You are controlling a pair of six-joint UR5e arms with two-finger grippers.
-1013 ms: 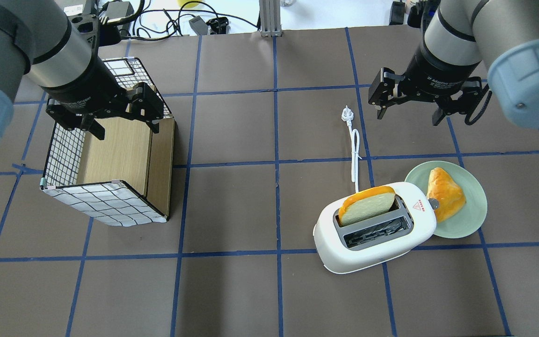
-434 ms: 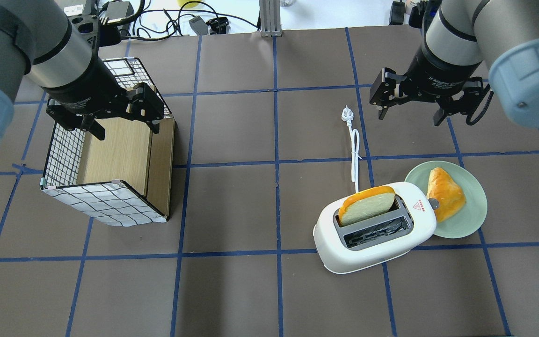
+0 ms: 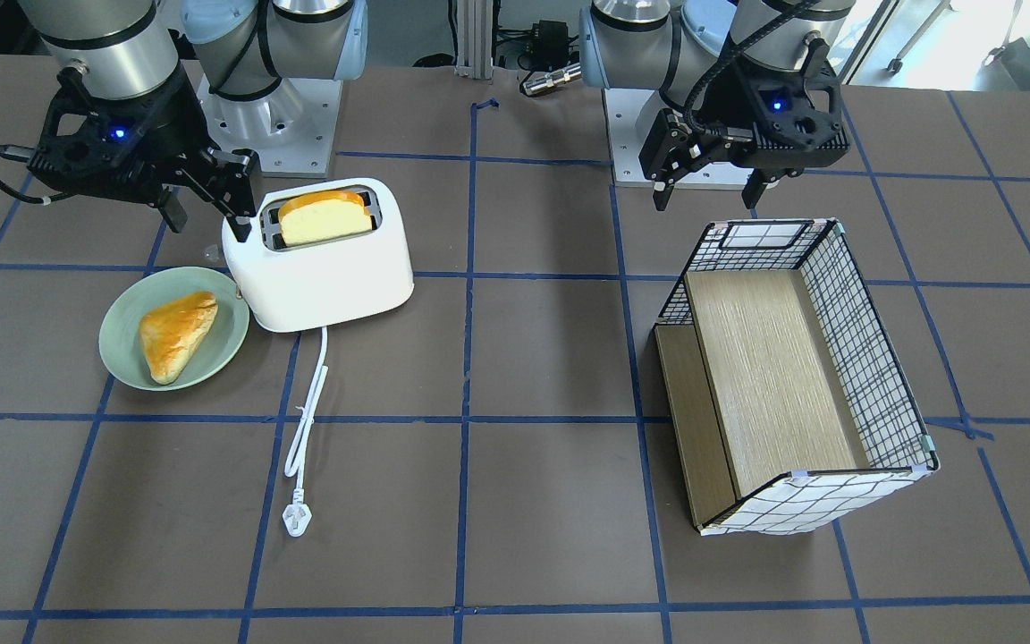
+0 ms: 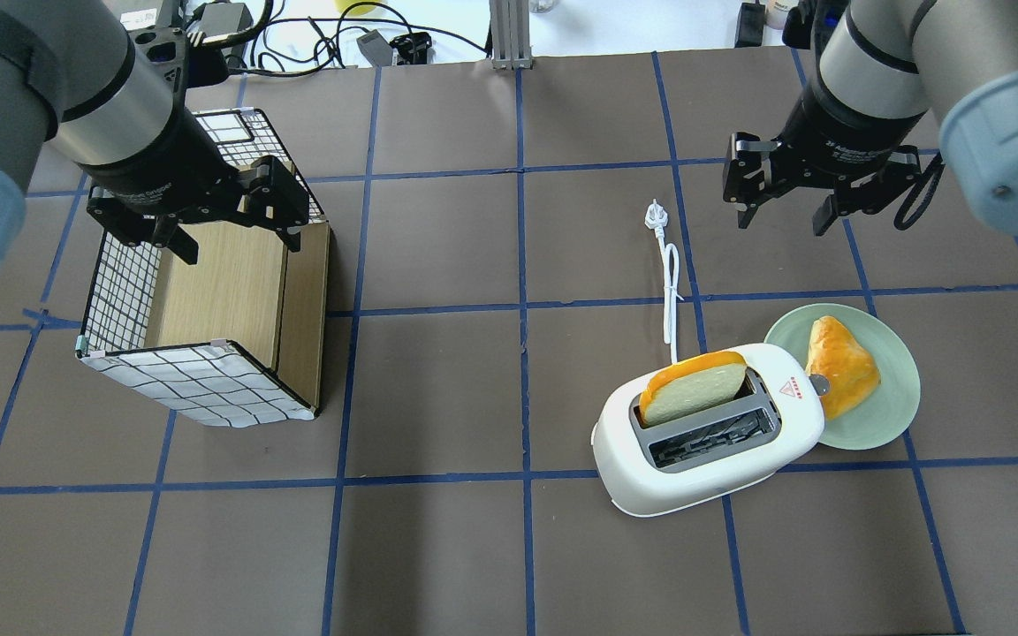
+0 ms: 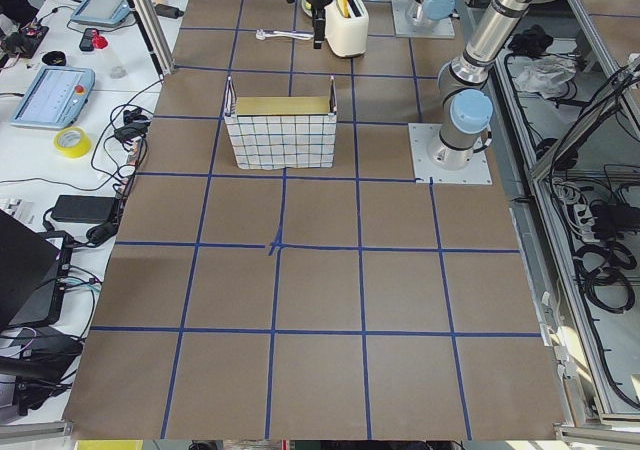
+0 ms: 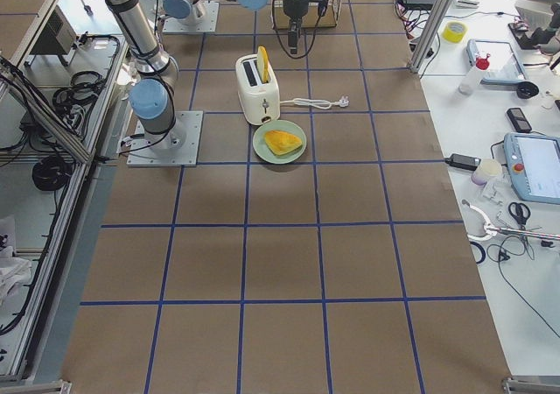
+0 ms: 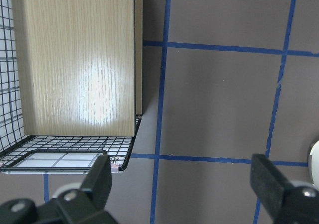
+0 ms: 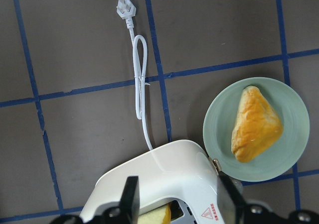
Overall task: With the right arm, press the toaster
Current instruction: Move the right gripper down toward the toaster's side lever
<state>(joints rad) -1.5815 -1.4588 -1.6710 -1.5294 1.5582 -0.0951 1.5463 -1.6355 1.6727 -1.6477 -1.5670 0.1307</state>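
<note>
Change: the right pincer [image 4: 780,223] has slid a little toward the overhead view's right, and its fingers stand closer together than a moment ago; nothing else has shifted.
Toaster [image 4: 708,459]: on the desk [image 4: 474,548], nearest the robot on its right side, lying askew to the blue grid.
Bread slice [image 4: 695,389]: upright in the far slot, its top sticking out; the near slot shows only grey.
Lever [image 4: 818,382]: a small grey knob at the end by the red sticker [image 4: 793,389], mostly hidden.
Plate [image 4: 880,424]: green, its rim tucked under the toaster's lever end, carrying a golden pastry [image 4: 840,367].
Cord [image 4: 670,291]: runs from the toaster away from the robot to the plug [image 4: 653,215]; where it joins the toaster is out of sight.
Right pincer: released, fingers apart, hanging beyond the toaster and clear of it; its wrist view cuts the toaster off at the bottom edge.
Left pincer [image 4: 239,250]: released, above the wire basket [image 4: 200,389], whose far wall it covers.
</note>
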